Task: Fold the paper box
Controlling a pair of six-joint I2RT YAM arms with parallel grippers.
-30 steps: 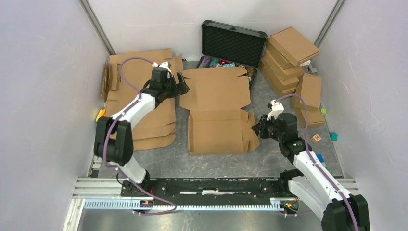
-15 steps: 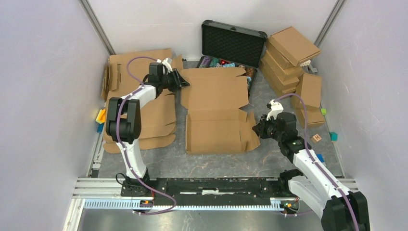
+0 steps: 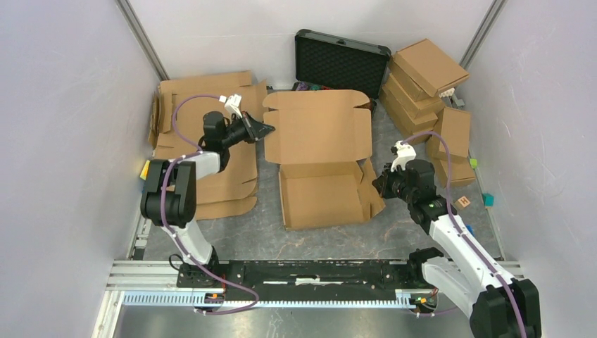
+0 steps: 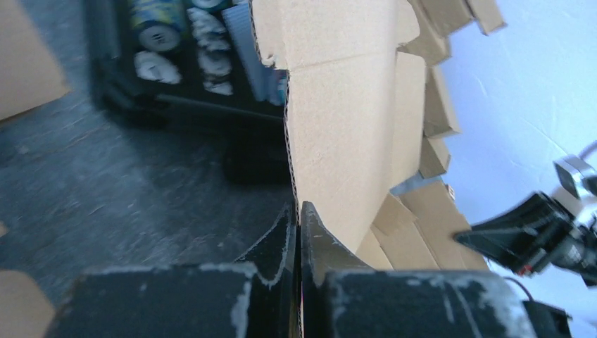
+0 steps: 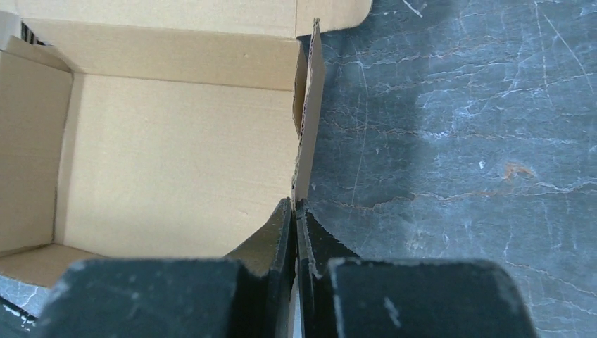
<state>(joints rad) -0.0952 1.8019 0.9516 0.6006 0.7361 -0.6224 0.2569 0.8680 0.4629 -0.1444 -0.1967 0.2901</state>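
Paper box: brown corrugated mailer [image 3: 320, 190], partly formed, at the middle of the grey marbled worktop [image 3: 281, 236]; base tray toward 6 o'clock, wide lid panel toward 12 o'clock, tilted up off the surface.
Left claw: [image 3: 264, 129] at 10 o'clock of the box, pinched tight on the lid panel's 9 o'clock edge; in the wrist view, corrugated edge rising straight out from between the closed fingers.
Right claw: [image 3: 378, 184] at 3 o'clock of the base tray, clamped on the thin edge of the upright side flap; fingers all but meeting, cardboard sandwiched between.
Tray interior: bare and plain in the right wrist view, walls at 9 and 12 o'clock standing.
Black hard case: [image 3: 343, 60] open at 12 o'clock behind the lid panel, foam-lined lid upright; colourful contents glimpsed blurred in the left wrist view.
Folded boxes: [image 3: 422, 84] brown stack at 1 to 2 o'clock, against the right wall.
Flat cardboard blanks: [image 3: 211, 176] pile at 9 to 10 o'clock, beneath the left arm.
Coloured blocks: [image 3: 488, 200] scattered at 3 o'clock, near the right wall, well apart from the box.
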